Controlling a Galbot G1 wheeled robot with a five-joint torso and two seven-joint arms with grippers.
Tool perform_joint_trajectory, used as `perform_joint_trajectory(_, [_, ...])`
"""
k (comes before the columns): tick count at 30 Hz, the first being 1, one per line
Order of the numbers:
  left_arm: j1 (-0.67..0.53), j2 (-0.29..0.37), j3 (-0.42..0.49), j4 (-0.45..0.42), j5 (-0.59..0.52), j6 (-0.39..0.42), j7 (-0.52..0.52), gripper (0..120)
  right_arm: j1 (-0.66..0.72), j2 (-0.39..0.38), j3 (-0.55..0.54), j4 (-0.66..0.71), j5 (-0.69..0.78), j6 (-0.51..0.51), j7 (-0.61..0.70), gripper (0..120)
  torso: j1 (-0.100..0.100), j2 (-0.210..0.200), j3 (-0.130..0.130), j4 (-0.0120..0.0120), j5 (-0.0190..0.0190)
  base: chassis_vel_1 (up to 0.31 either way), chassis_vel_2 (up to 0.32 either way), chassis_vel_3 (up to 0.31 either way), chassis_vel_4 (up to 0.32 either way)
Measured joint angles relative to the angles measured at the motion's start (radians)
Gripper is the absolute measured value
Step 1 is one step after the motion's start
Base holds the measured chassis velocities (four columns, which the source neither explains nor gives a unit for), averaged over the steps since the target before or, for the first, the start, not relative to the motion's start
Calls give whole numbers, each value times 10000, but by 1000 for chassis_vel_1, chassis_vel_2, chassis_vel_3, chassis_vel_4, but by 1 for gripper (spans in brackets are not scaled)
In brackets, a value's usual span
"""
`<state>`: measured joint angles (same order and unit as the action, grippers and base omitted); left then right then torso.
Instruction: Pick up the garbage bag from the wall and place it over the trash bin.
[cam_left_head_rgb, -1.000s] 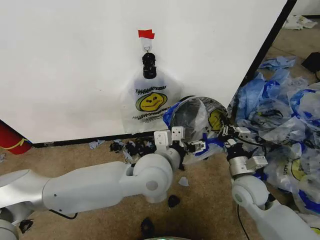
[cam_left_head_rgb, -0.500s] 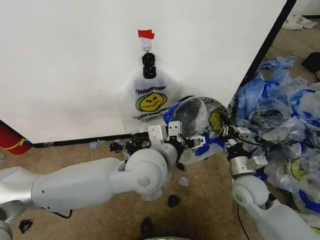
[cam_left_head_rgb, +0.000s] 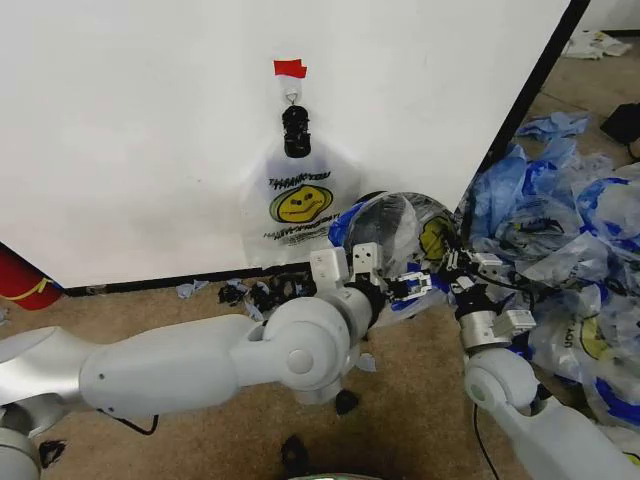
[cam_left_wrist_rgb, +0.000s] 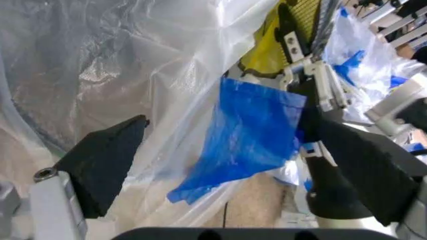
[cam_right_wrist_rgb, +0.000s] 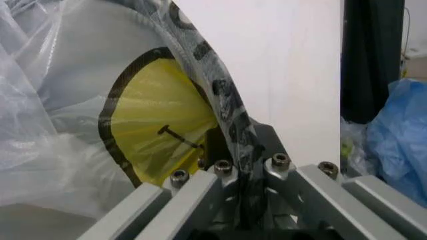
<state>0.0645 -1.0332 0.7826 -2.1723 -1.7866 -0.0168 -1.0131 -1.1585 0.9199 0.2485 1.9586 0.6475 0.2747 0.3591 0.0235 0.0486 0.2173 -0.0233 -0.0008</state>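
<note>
The garbage bag (cam_left_head_rgb: 400, 235) you're working sits draped over the trash bin (cam_left_head_rgb: 372, 200), thin crinkly translucent film stretched into a dome over the round rim, just right of the wall's (cam_left_head_rgb: 130, 120) base. Its yellow smiley print faces your right gripper (cam_left_head_rgb: 458, 268); black lettering arcs round it but you can't read it there. A blue handle (cam_left_wrist_rgb: 250, 132) hangs off the film, smooth and creased, between the fingers of your left gripper (cam_left_head_rgb: 412, 287).

Left gripper: jaws spread wide, black wedge pads either side of the blue handle and film, neither pad touching it in the wrist view. Nothing gripped.

Right gripper: at the bin's right edge, its metal fingers closed together on the bag's film right at the smiley print.

On the wall you have a second bag (cam_left_head_rgb: 297, 205) hanging flat from a black clip (cam_left_head_rgb: 295, 131) under a hook and a red tape piece (cam_left_head_rgb: 290, 68). Same smiley, "THANK YOU" readable above it, smaller print below too small to read.

Right of the panel: heap of bluish plastic bags (cam_left_head_rgb: 570, 230) on brown carpet. Black scraps (cam_left_head_rgb: 265, 292) lie along the wall's base strip. Red cylinder (cam_left_head_rgb: 20, 280) with yellow band at far left.
</note>
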Motion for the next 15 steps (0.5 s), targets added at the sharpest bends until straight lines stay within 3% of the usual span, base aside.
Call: perform_joint_trajectory(15, [-37,-328,218,541,237,7,-146,100,-111,118,13,91,-39,9,2,0,0,0,0,1,-2,0,0,0,0])
